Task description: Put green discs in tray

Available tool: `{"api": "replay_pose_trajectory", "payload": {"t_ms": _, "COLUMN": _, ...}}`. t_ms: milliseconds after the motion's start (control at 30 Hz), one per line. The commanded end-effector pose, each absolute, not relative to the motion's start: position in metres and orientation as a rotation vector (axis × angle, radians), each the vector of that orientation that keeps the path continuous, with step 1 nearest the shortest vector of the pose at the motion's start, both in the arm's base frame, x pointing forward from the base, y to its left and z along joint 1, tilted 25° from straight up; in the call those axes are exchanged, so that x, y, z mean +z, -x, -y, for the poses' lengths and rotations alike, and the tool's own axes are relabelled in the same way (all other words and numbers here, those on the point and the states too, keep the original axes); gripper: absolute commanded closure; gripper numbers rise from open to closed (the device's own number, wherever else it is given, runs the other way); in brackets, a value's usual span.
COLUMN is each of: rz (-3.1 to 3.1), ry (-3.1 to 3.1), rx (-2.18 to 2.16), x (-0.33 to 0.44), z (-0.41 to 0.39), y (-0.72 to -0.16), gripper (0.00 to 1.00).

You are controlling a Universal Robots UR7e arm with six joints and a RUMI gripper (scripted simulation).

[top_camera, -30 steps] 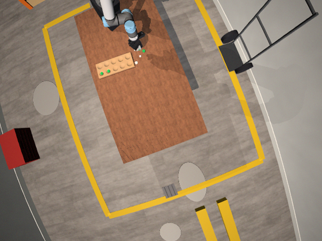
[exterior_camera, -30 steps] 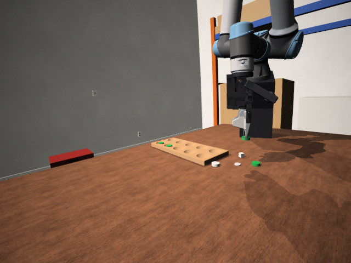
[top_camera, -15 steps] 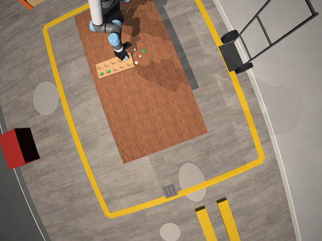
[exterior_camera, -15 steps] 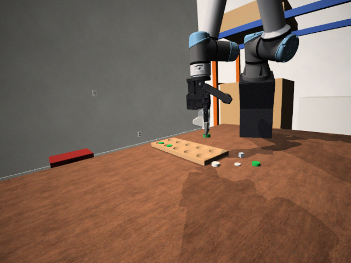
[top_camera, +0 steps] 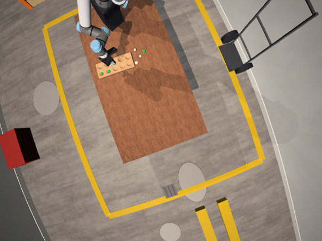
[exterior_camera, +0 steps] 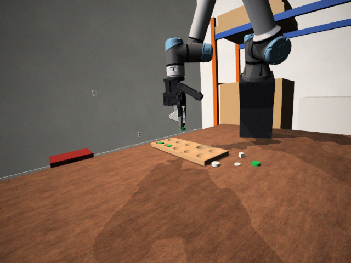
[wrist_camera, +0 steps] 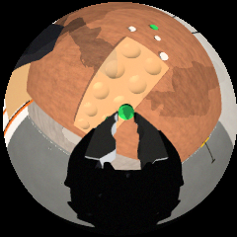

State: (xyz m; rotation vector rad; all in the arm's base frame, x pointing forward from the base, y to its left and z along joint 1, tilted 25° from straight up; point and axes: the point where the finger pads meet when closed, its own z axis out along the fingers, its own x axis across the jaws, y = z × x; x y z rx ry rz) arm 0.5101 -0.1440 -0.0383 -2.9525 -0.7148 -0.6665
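Two green discs (exterior_camera: 165,144) already lie in pockets at the left end of the tray (exterior_camera: 198,160). My gripper (exterior_camera: 182,127) is pinched nearly closed on a third disc (wrist_camera: 125,112), hanging above the tray left of centre in the exterior view. Next I judge I must lower it flat into a free pocket. The tray's long axis runs lower left to upper right in the top view.

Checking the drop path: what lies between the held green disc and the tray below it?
Nothing: the exterior view shows open air between the green disc in the tool and the tray.
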Motion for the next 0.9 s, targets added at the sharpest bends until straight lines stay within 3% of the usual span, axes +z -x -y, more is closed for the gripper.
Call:
{"api": "replay_pose_trajectory", "payload": {"t_ms": 0, "rz": 0.718, "ry": 2.944, "rx": -0.676, "x": -0.038, "z": 0.168, "y": -0.509, "gripper": 1.00}}
{"api": "replay_pose_trajectory", "payload": {"t_ms": 867, "rz": 0.718, "ry": 2.943, "rx": -0.676, "x": -0.085, "z": 0.162, "y": -0.529, "gripper": 1.00}}
